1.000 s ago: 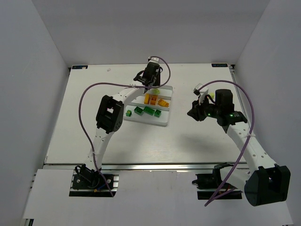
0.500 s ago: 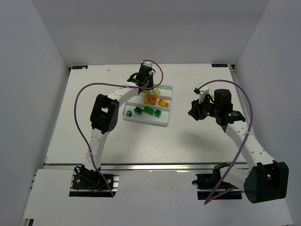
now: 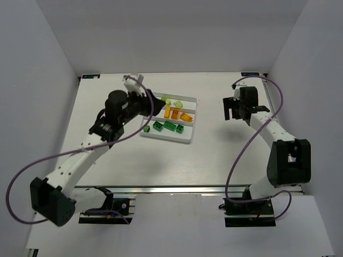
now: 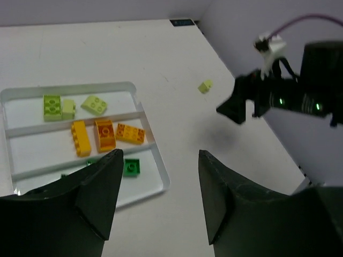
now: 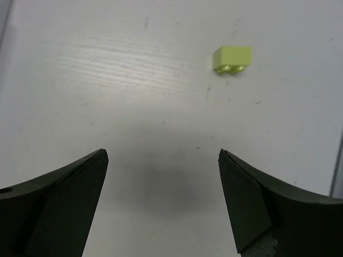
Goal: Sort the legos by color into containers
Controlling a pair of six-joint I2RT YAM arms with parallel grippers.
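Note:
The white tray (image 3: 188, 140) has three long containers. Pale yellow-green legos (image 4: 94, 104) lie in the far one, orange legos (image 4: 104, 134) in the middle one, and dark green legos (image 3: 169, 126) in the near one. One loose pale yellow-green lego (image 5: 232, 58) lies on the table right of the tray, and it also shows as a small lego (image 4: 204, 86) in the left wrist view. My right gripper (image 5: 163, 155) hangs open and empty just short of it. My left gripper (image 4: 161, 152) is open and empty, above the tray's left side (image 3: 154, 108).
White walls close the table in at the back and on both sides. The right arm's dark wrist (image 4: 316, 99) with its purple cable stands past the loose lego. Bare table (image 3: 214, 155) lies between the tray and the right arm.
The left arm has swung from the tray's far edge back to its left side, and its gripper shut and reopened. The right gripper moved toward the back and opened wide.

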